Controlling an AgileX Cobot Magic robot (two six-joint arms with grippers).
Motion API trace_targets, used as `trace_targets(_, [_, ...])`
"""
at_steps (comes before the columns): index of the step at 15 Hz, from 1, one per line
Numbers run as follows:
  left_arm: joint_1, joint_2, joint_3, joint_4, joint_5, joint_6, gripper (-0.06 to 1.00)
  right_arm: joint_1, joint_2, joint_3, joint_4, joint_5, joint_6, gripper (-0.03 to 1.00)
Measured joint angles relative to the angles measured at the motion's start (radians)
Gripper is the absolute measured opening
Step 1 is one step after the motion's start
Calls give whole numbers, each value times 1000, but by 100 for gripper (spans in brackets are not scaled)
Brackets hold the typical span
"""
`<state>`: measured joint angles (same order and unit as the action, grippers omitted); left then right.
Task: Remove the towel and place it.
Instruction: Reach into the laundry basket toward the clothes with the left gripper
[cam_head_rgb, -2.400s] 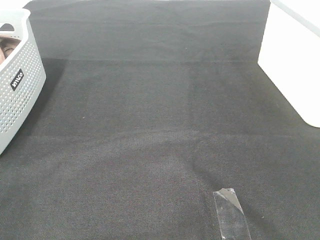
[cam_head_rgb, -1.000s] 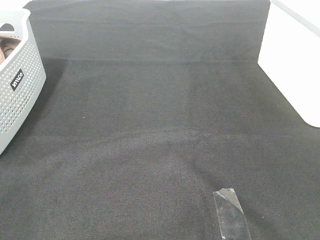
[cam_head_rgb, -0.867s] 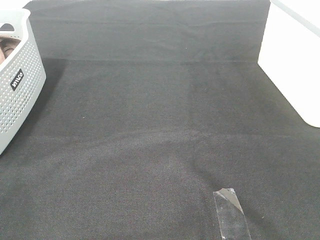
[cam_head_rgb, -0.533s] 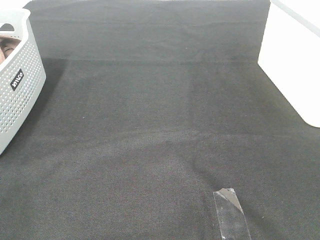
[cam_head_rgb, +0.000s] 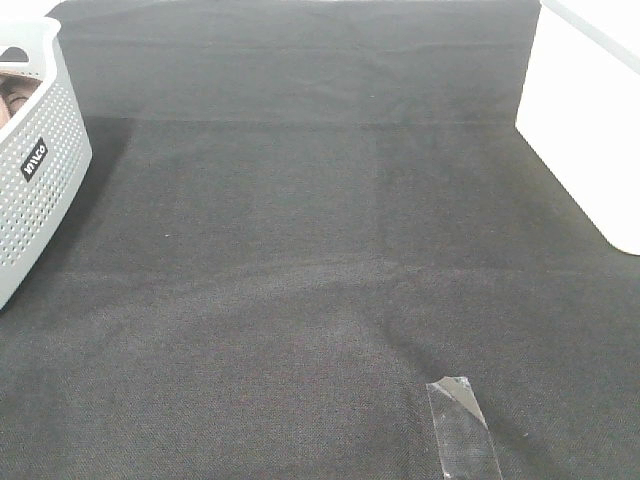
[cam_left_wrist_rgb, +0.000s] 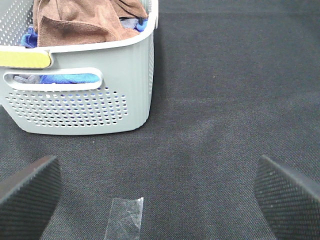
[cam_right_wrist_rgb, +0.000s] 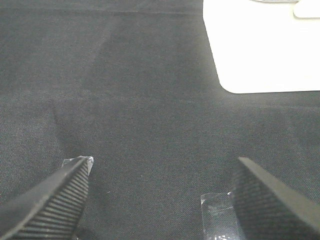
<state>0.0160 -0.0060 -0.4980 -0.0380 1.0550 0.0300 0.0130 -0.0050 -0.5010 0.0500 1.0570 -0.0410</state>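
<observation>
Two sets of black ribbed fingers (cam_left_wrist_rgb: 27, 192) sit closest to the wrist cams. L gripper (cam_left_wrist_rgb: 160, 200): jaws spread wide, one finger at each side of the view, over the black woven-fabric tabletop (cam_left_wrist_rgb: 225, 100). R gripper (cam_right_wrist_rgb: 162, 200): jaws wide apart too, over bare fabric.

A short clear tape strip (cam_left_wrist_rgb: 125, 216) lies flat on the fabric btwn the L fingers, nearer one of them. In the R wrist view a crinkled clear tape scrap (cam_right_wrist_rgb: 215, 210) lies just beside one finger.

Beyond the strip stands the pale grey perforated plastic basket (cam_left_wrist_rgb: 80, 105) w/ a handle slot; in the high view it sits at the far-left edge (cam_head_rgb: 35, 170). The brown plush towel (cam_left_wrist_rgb: 90, 20) is bunched inside the basket, on top of blue cloths (cam_left_wrist_rgb: 65, 78), well apart from both grippers.

Farthest, on the R side, a smooth white round-cornered panel (cam_head_rgb: 580, 130) borders the fabric.
</observation>
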Motion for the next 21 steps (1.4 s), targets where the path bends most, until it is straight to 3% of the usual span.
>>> trace_targets(17, [0, 0, 0, 0, 0, 2, 99, 0, 0, 0, 0, 0, 0, 75])
trace_targets(19, [0, 34, -38, 0, 1, 69, 99, 0, 0, 0, 0, 0, 0, 75])
trace_targets(21, [0, 224, -186, 6, -20, 266, 99, 0, 0, 0, 0, 0, 0, 75])
